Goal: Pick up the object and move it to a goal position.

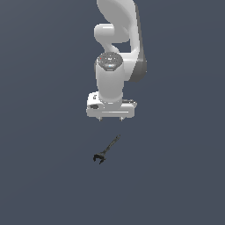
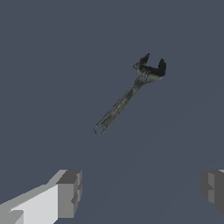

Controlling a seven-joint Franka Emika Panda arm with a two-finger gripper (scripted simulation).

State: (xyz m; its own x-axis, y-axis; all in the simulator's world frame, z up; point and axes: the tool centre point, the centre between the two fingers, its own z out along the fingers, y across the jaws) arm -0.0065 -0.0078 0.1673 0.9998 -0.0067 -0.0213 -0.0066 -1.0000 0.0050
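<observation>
The object is a small, thin dark grey wrench lying flat on the dark grey floor, its forked jaw toward the exterior view's lower left. In the wrist view the object lies diagonally, jaw end up, ring end down. My gripper hangs above the floor, just behind the handle end and apart from it. Its fingers stand wide apart, so it is open and holds nothing. The gripper has only bare floor between its pads.
The white arm rises behind the gripper toward the top of the exterior view. A plain dark grey floor surrounds everything.
</observation>
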